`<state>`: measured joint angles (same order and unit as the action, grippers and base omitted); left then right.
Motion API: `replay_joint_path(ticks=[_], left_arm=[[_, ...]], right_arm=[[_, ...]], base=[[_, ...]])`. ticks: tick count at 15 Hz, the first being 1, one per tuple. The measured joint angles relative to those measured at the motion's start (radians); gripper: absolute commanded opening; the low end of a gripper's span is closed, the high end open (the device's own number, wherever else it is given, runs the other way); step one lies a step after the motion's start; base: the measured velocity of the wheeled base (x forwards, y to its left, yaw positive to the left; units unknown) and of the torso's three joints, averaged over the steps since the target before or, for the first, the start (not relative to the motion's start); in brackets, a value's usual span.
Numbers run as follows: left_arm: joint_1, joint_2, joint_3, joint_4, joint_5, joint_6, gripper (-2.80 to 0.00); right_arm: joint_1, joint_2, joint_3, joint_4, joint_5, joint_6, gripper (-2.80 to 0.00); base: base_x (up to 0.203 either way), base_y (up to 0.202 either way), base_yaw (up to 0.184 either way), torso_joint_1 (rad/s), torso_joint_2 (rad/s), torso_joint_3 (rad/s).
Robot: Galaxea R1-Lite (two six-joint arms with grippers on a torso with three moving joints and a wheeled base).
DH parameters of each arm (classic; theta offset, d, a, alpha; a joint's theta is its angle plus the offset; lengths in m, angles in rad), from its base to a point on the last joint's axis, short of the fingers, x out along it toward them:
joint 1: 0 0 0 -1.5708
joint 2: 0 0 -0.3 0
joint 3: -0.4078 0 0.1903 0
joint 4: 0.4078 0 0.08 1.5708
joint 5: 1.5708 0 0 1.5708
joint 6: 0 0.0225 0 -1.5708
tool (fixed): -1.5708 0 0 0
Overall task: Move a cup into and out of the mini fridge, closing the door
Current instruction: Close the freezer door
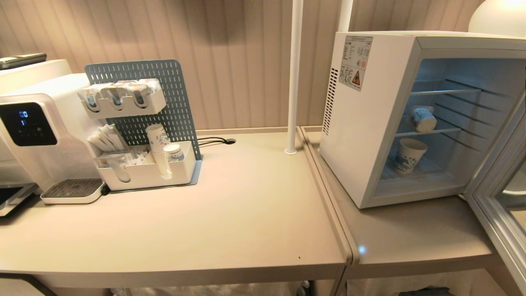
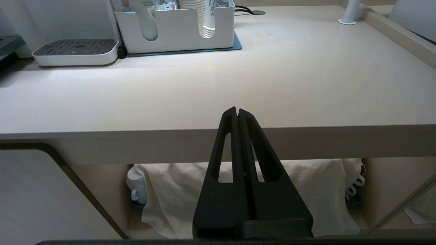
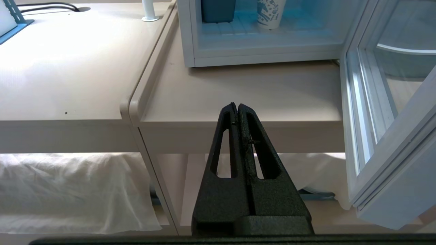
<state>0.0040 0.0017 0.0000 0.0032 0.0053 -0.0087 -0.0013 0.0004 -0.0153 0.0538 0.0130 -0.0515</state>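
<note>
White and wide open, the mini fridge (image 1: 361, 135) fills the right of the head view, its door (image 1: 499, 193) swung out at the lower right edge. The cup (image 1: 423, 118) lies on the middle wire shelf, above a taller paper cup (image 1: 409, 155) on the floor of the box. Both grippers hang low before the counter edge, left gripper (image 2: 237, 110) and right gripper (image 3: 237, 104) pressed together on nothing (neither shows in the head view). The step in hand looks like fetching the cup out; the right arm must rise and spread its fingers first.
</note>
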Motion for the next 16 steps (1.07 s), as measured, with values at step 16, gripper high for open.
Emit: replay_joint_path(ticks=[16], left_arm=[[0.0,0.0,0.0,0.0,0.0,0.0,-2.8]], right_arm=[[0.0,0.0,0.0,0.0,-0.001,0.001,-2.8]], base=[[-0.037,0.0,0.0,0.001,0.0,0.0]])
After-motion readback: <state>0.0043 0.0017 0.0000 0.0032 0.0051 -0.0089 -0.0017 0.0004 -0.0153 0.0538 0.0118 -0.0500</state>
